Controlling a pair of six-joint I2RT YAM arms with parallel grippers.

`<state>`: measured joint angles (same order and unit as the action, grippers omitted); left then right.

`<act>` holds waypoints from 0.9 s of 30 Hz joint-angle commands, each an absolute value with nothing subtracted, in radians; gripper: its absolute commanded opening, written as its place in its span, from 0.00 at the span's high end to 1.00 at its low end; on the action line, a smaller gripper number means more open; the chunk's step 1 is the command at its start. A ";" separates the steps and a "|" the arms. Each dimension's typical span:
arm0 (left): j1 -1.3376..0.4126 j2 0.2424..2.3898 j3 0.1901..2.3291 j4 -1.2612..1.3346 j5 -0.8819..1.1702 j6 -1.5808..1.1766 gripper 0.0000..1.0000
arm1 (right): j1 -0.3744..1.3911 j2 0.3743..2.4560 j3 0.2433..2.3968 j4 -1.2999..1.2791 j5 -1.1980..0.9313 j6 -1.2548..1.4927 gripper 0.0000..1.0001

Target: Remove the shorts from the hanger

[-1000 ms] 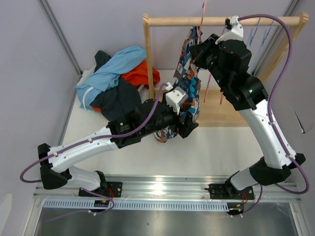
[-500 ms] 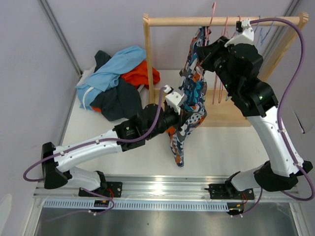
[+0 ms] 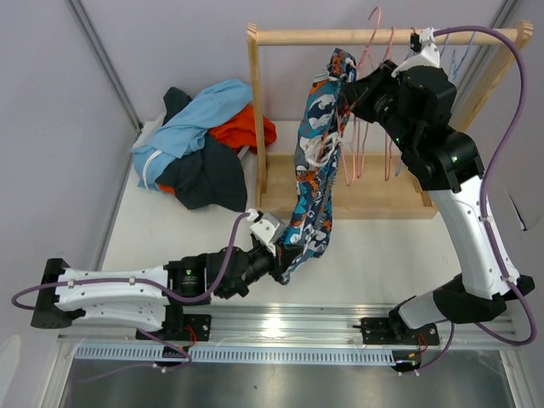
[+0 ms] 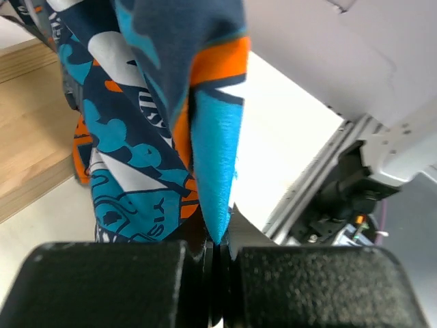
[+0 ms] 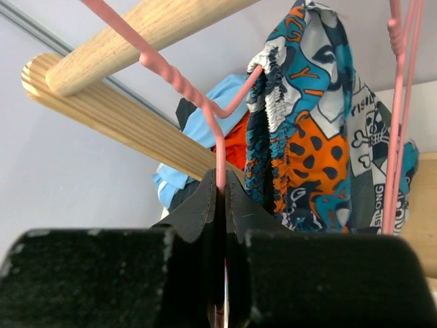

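The cartoon-print shorts (image 3: 316, 161) hang stretched from up by the rack's rail down toward the table's near edge. Their gathered waistband sits on a pink hanger (image 5: 205, 109), and my right gripper (image 5: 222, 183) is shut on that hanger's wire just beside the shorts (image 5: 314, 137). In the top view the right gripper (image 3: 348, 93) stays high by the rail. My left gripper (image 3: 285, 259) is low near the front, shut on the shorts' bottom edge. In the left wrist view the left gripper (image 4: 218, 242) pinches a blue fold of the shorts (image 4: 136, 150).
A wooden rack (image 3: 255, 110) with a flat base (image 3: 387, 194) stands at the back. More pink hangers (image 3: 364, 144) and blue ones (image 3: 450, 59) hang from its rail. A pile of other shorts (image 3: 204, 140) lies at the back left.
My left gripper closed on the shorts' lower edge and drew back toward the near edge, pulling the fabric taut. The right arm shifted the hanger a little.
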<state>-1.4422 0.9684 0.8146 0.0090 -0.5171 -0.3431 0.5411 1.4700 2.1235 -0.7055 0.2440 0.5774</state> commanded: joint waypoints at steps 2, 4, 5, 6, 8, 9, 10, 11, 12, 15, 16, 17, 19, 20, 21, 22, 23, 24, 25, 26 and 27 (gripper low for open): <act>-1.457 1.008 0.850 -0.026 -0.589 -0.338 1.00 | 0.522 1.387 2.088 -0.569 0.253 0.613 1.00; -1.430 1.070 0.918 -0.026 -0.597 -0.292 1.00 | 0.532 1.364 2.060 -0.604 0.241 0.640 1.00; -1.411 1.093 0.969 -0.032 -0.585 -0.279 1.00 | 0.540 1.329 2.042 -0.612 0.233 0.649 1.00; -1.363 1.115 0.995 -0.035 -0.575 -0.264 1.00 | 0.548 1.309 1.992 -0.630 0.227 0.675 1.00; -1.306 1.179 1.104 -0.037 -0.560 -0.233 1.00 | 0.580 1.257 1.927 -0.641 0.203 0.709 1.00; -1.239 1.202 1.133 -0.043 -0.531 -0.223 1.00 | 0.592 1.202 1.858 -0.659 0.193 0.728 1.00; -1.205 1.225 1.231 -0.049 -0.523 -0.203 1.00 | 0.618 1.172 1.823 -0.666 0.187 0.773 1.00; -1.174 1.250 1.270 -0.060 -0.511 -0.193 1.00 | 0.630 1.140 1.742 -0.670 0.166 0.799 1.00; -1.113 1.306 1.311 -0.072 -0.479 -0.183 1.00 | 0.641 1.082 1.705 -0.678 0.155 0.819 1.00; -1.031 1.424 1.527 -0.152 -0.450 -0.125 1.00 | 0.676 1.002 1.620 -0.731 0.111 0.894 1.00; -1.016 1.452 1.607 -0.188 -0.448 -0.111 1.00 | 0.686 0.988 1.612 -0.750 0.097 0.913 1.00; -1.005 1.478 1.684 -0.213 -0.443 -0.101 1.00 | 0.696 0.977 1.612 -0.767 0.098 0.916 1.00; -0.983 1.529 1.770 -0.261 -0.443 -0.084 1.00 | 0.703 0.954 1.623 -0.801 0.098 0.916 1.00; -0.980 1.535 1.785 -0.299 -0.445 -0.083 1.00 | 0.703 0.956 1.649 -0.819 0.113 0.904 1.00; -0.982 1.529 1.789 -0.316 -0.445 -0.097 1.00 | 0.703 0.957 1.669 -0.824 0.121 0.891 1.00; -0.982 1.491 1.770 -0.324 -0.422 -0.110 1.00 | 0.703 0.982 1.690 -0.830 0.133 0.875 1.00; -0.986 1.459 1.744 -0.321 -0.416 -0.124 1.00 | 0.703 1.001 1.757 -0.837 0.162 0.856 1.00; -1.006 1.421 1.624 -0.313 -0.419 -0.146 1.00 | 0.703 1.029 1.800 -0.854 0.175 0.812 1.00; -1.021 1.334 1.580 -0.307 -0.431 -0.152 1.00 | 0.701 1.061 1.845 -0.862 0.184 0.786 1.00; -1.037 1.289 1.493 -0.313 -0.474 -0.159 1.00 | 0.700 1.139 1.950 -0.883 0.201 0.760 1.00; -1.064 1.246 1.421 -0.330 -0.495 -0.187 1.00 | 0.690 1.182 2.010 -0.896 0.201 0.718 1.00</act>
